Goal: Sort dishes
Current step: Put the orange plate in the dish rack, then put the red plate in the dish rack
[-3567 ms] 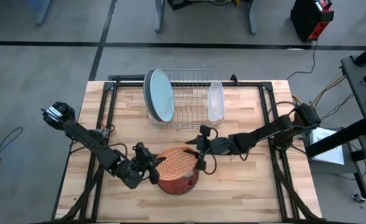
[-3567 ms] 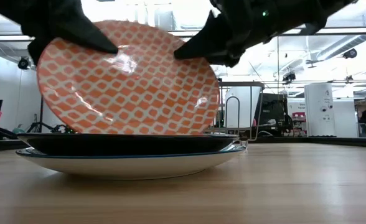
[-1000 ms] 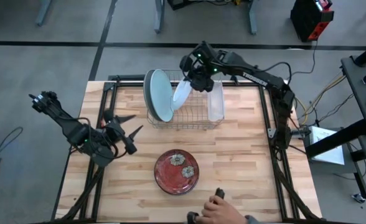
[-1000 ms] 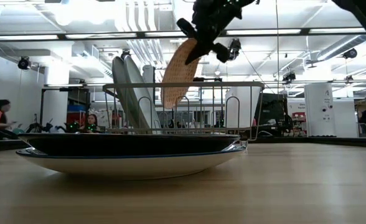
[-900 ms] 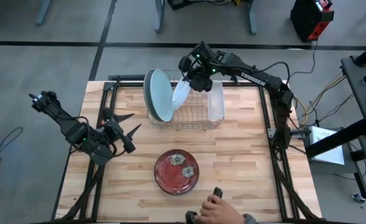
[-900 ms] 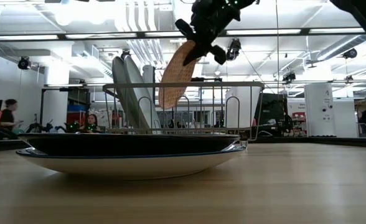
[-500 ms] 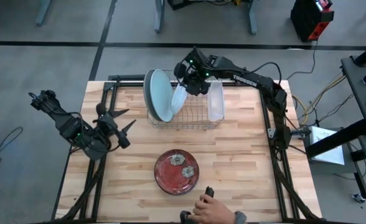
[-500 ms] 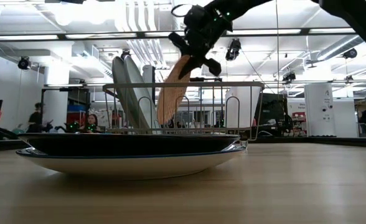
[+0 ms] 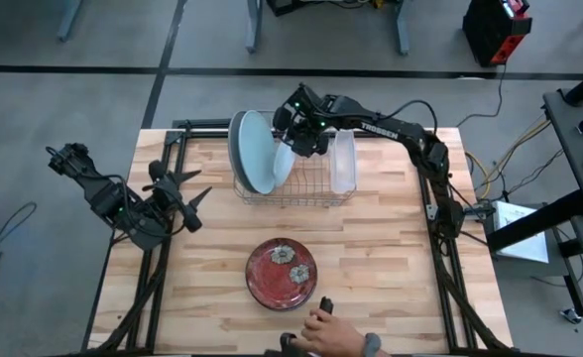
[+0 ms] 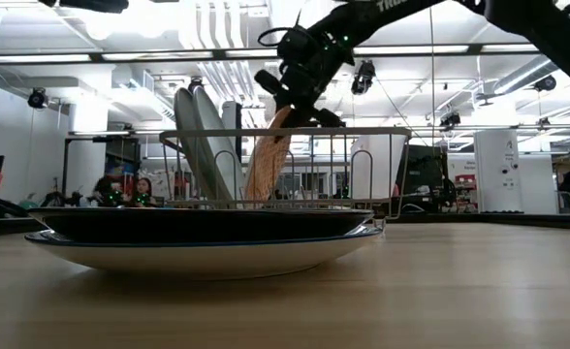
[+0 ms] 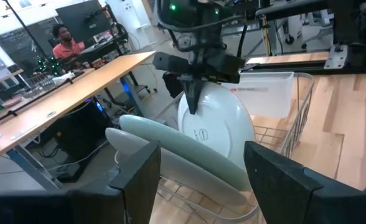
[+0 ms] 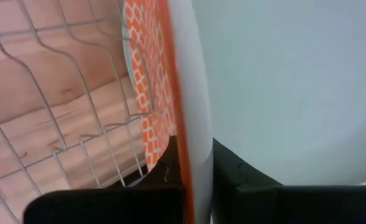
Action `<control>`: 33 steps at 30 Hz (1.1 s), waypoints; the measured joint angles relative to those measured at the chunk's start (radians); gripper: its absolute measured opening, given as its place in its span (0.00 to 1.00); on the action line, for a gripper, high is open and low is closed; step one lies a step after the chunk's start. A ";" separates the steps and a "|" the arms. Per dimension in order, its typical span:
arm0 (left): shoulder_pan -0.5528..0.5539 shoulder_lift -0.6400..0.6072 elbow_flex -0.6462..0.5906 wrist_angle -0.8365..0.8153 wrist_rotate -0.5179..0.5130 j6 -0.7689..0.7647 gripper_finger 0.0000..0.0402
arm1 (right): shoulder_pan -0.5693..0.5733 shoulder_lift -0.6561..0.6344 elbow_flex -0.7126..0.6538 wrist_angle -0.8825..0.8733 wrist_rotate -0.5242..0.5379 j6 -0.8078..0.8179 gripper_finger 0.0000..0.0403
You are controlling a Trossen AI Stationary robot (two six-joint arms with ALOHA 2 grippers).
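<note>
- Orange-and-white patterned plate (image 10: 269, 163) stands on edge inside the wire dish rack (image 9: 311, 183), just beside the pale blue plate (image 9: 259, 154) and the grey plate (image 9: 240, 149) already slotted there
- Right pincer (image 9: 295, 136) pinches the patterned plate's upper rim; in the right wrist view the rim sits between the two dark fingers (image 12: 251, 186), with rack wires alongside
- A second ago that plate hung tilted above the rack; it has since come down between the wires, and its lower edge now looks seated or very nearly so
- The hold seems to be starting to slacken, so I judge the placement to be at the point of release
- Left pincer (image 9: 179, 190) hovers spread and empty over the worktop (image 9: 391, 258), well apart from the rack; it has drifted slightly further from the centre
- Dark red plate (image 9: 282, 273) lies flat near the front of the worktop, on a pale plate (image 10: 198, 254) seen under it in the low view, both yet to be sorted
- Clear plastic tub (image 9: 343, 162) stands at the rack's other end
- A person's hand (image 9: 326, 335) has edged in at the front edge, near the red plate
</note>
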 joint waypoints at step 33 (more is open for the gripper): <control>0.000 -0.020 -0.018 -0.027 0.000 -0.053 0.55 | 0.013 -0.016 0.024 0.155 0.116 0.145 0.27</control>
